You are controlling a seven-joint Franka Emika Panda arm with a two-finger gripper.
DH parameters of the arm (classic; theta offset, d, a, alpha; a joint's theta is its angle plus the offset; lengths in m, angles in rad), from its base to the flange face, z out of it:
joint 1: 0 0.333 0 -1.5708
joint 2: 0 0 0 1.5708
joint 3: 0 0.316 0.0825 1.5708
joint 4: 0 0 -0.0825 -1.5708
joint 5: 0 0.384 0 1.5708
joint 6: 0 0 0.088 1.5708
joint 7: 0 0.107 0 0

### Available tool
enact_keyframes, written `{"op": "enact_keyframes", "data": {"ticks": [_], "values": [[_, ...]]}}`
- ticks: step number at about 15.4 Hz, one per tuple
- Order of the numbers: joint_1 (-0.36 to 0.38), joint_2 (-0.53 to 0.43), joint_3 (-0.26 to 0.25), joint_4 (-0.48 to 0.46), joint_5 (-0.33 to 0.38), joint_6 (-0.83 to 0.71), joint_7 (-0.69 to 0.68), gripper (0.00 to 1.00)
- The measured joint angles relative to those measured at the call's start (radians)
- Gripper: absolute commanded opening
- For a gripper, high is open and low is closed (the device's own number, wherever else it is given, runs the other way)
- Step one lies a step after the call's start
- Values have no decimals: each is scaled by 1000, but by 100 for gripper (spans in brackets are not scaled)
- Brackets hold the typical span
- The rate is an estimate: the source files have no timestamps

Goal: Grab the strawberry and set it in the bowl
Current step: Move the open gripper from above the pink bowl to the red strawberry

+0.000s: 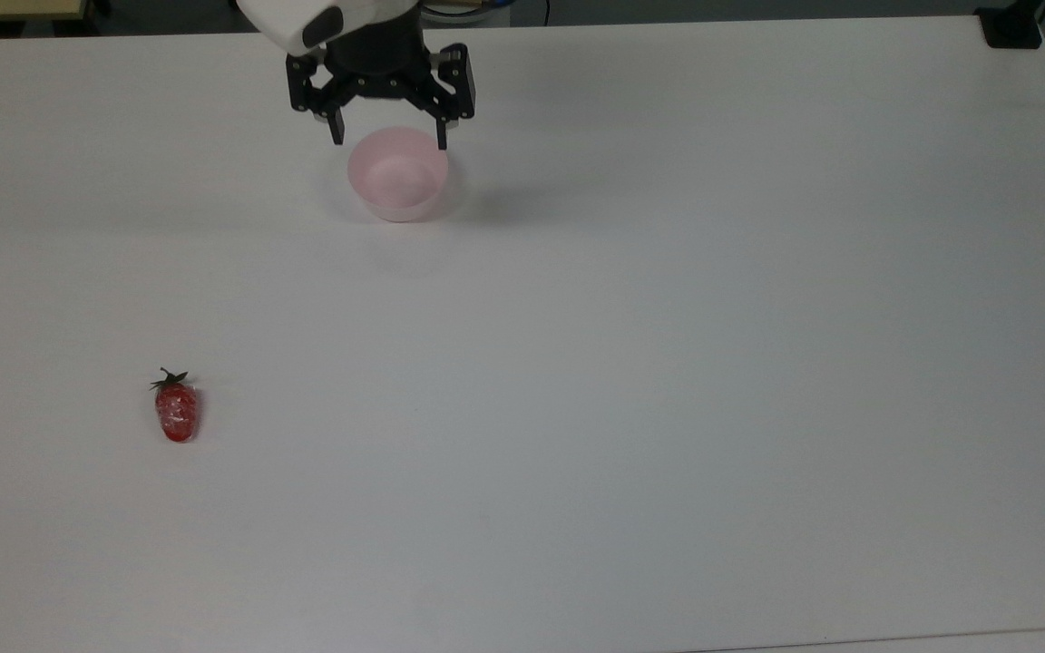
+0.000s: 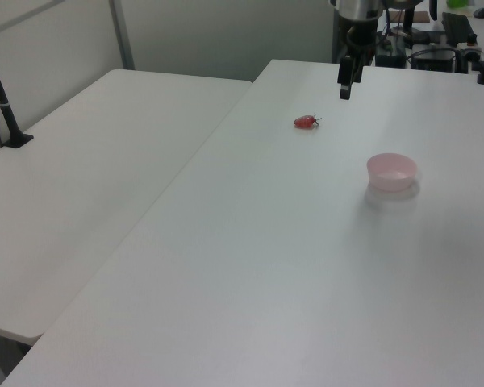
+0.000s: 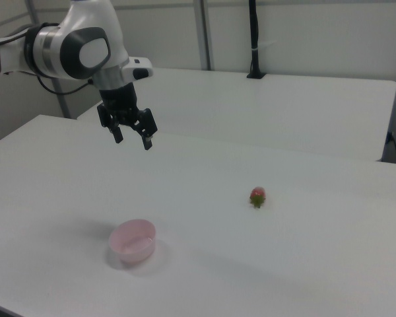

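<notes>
A: Closest to the lens in the right view is the bowl [image 3: 132,240], pale pink, sitting empty on the white table [image 1: 631,381]. Farther back lies the strawberry [image 3: 257,196].

B: And in the top view the strawberry [image 1: 177,411] is on its side toward the top view's lower left, leafy cap pointing up the picture, well apart from the bowl [image 1: 397,172].

A: Where's the gripper [image 1: 388,141]?

B: High above the table, fingers spread wide with nothing between them. In the top view it looks to be over the bowl's far rim, but the right view shows the gripper [image 3: 132,139] hanging well up in the air.

A: So I'd judge the reach hasn't really started. How should it go?

B: Travel across to the strawberry, keep the fingers wide, and turn the wrist so they close across the narrow sides, not end to end. Come down low, just clear of the table, and squeeze gently; it's glossy and may slip.

A: Count?

B: One strawberry, one bowl, one gripper. The left view adds a second table [image 2: 81,169] beside this one.
</notes>
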Motion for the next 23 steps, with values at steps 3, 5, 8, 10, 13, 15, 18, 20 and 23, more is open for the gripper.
{"op": "enact_keyframes", "data": {"ticks": [3,5,8,10,13,15,18,20,23], "values": [[-3,-5,-4,5,-1,-8,9,100],[-7,-4,-8,9,-1,-9,9,100],[-7,4,-9,15,-1,-9,8,100],[-8,19,-11,37,-1,-9,-2,100],[-8,57,-29,73,-1,-9,-38,100],[-8,143,-52,121,-1,0,-135,100],[-13,298,-134,201,25,127,-312,100],[-23,373,-170,231,44,220,-350,100],[-28,488,-213,302,46,286,-365,100]]}}
